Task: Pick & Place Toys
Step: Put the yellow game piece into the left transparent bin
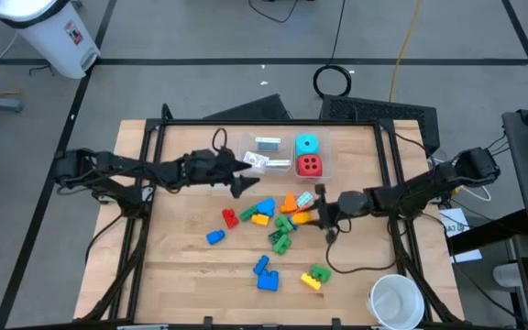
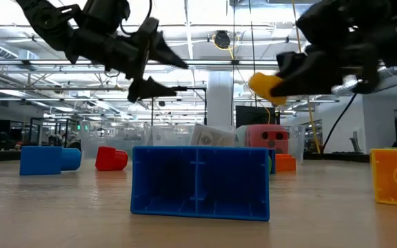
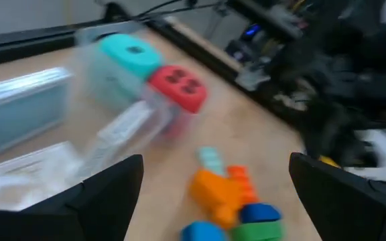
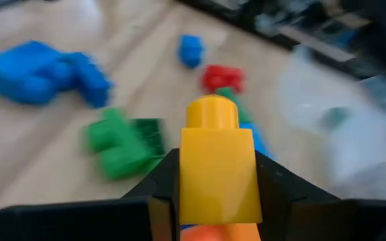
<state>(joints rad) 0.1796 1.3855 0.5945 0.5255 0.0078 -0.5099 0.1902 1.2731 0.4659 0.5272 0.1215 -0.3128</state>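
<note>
One yellow brick [image 4: 217, 167] sits clamped between the fingers of the right gripper [image 4: 218, 194], studs pointing forward, raised off the table [image 1: 181, 275] above the scattered bricks. Low view shows it hanging in the air [image 2: 266, 85]. Below and beyond: green brick [image 4: 122, 142], blue brick [image 4: 42, 69], red brick [image 4: 221, 78]. Left gripper [image 1: 246, 175] hovers spread wide, holding nothing, beside the clear bin [image 1: 330, 165] with the red die [image 1: 310, 165] and cyan die [image 1: 308, 144]. No legible writing on the toys.
</note>
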